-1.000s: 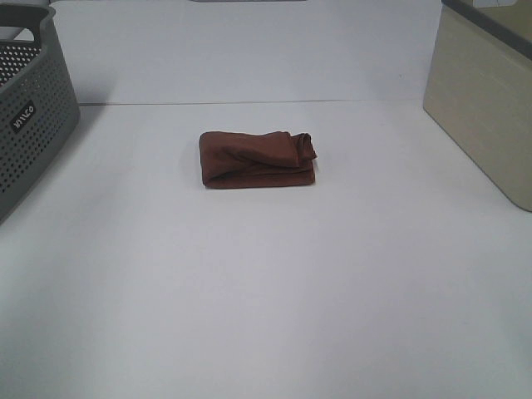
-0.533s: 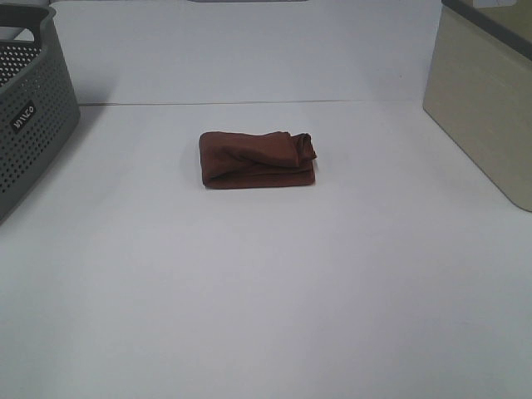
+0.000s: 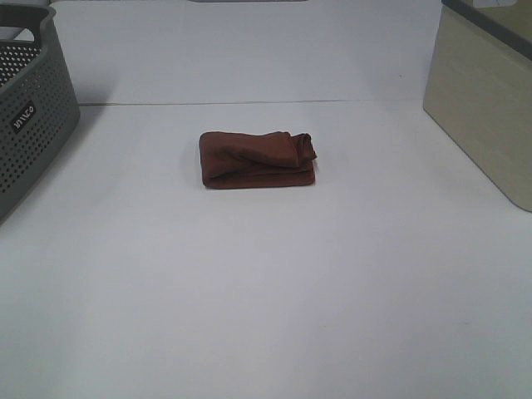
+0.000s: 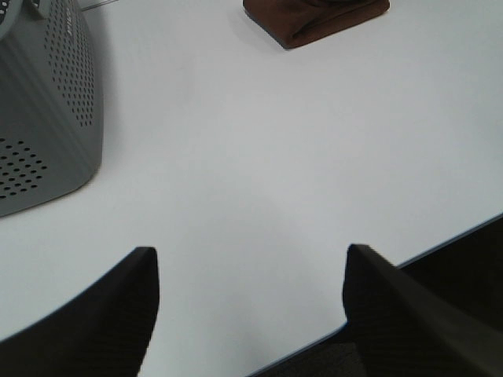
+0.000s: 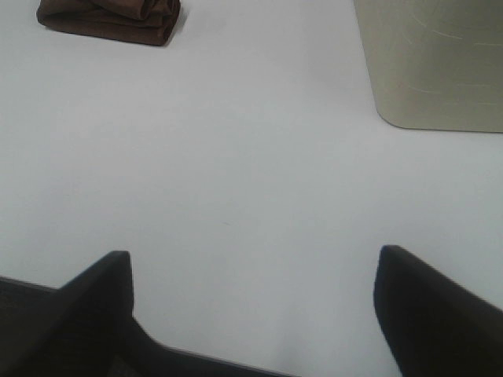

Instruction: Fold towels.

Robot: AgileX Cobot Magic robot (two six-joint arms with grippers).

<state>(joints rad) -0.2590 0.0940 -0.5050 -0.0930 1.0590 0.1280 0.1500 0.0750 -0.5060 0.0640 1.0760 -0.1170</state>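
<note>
The dark reddish-brown towel (image 3: 258, 160) lies folded into a small thick rectangle on the white table, a little behind the middle. It also shows in the left wrist view (image 4: 314, 20) and the right wrist view (image 5: 110, 19). No tag shows. Neither arm appears in the exterior high view. My left gripper (image 4: 247, 302) is open and empty over the table's near left edge, far from the towel. My right gripper (image 5: 251, 306) is open and empty over the near right edge, also far from it.
A grey perforated basket (image 3: 29, 108) stands at the back left and also shows in the left wrist view (image 4: 47, 102). A beige bin (image 3: 486, 100) stands at the back right and also shows in the right wrist view (image 5: 428, 63).
</note>
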